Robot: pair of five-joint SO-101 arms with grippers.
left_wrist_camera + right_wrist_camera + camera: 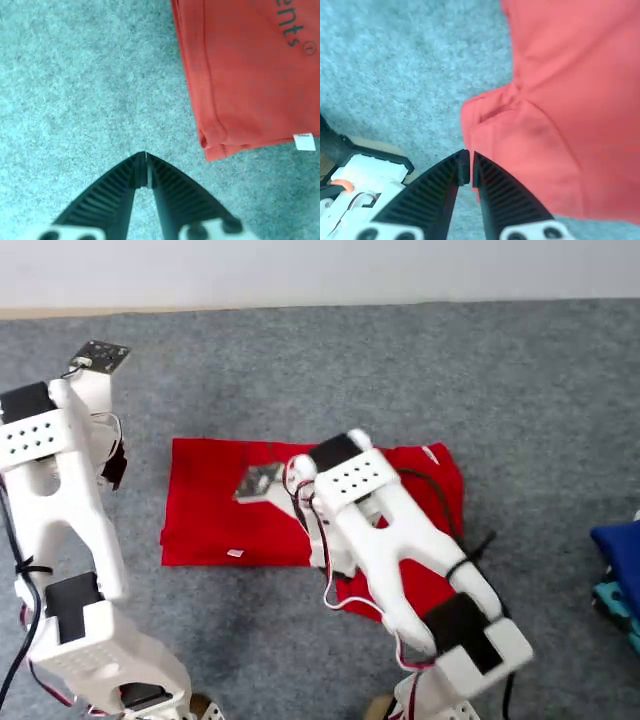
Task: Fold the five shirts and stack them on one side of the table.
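A red shirt [215, 505], partly folded, lies flat in the middle of the grey table; a white tag [235, 553] sticks out at its near edge. The left gripper [145, 157] hangs shut over bare carpet just off the shirt's left edge [200, 100], holding nothing. It shows in the high view as the dark piece on the left arm [113, 465]. The right arm [400, 530] stretches across the shirt's right half. Its gripper [469, 159] is shut, with the tips at a bunched near corner of the red shirt [520, 130] and no cloth visibly between them.
A blue shirt [620, 555] lies on something teal [612, 600] at the table's right edge. The table is covered in grey carpet [400, 370]. A pale wall runs along the back. An arm's white base [355, 195] sits close to the right gripper.
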